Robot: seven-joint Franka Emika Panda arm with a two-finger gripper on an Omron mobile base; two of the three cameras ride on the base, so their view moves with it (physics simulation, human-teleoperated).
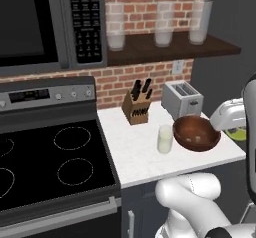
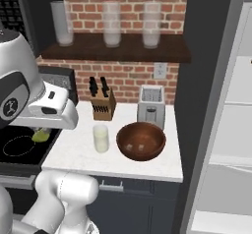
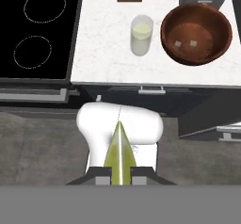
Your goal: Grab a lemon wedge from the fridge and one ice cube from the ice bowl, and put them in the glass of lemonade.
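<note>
My gripper (image 3: 119, 180) is shut on the lemon wedge (image 3: 119, 155), a yellow-green sliver that points forward between the finger tips. The hand hangs in front of the counter, well above the floor. The same wedge (image 1: 240, 133) shows under the white hand at the right edge of the left base view, and the wedge (image 2: 41, 135) hangs at the left of the right base view. The glass of lemonade (image 3: 141, 34) stands on the white counter beside the wooden ice bowl (image 3: 196, 33), which holds two ice cubes (image 3: 177, 43). The fridge (image 2: 234, 144) stands open at the right.
A toaster (image 1: 182, 99) and a knife block (image 1: 136, 107) stand behind the glass and bowl. A black stove (image 1: 45, 157) lies left of the counter (image 1: 135, 152), under a microwave (image 1: 45, 22). Three frosted glasses (image 2: 111, 24) line the shelf above.
</note>
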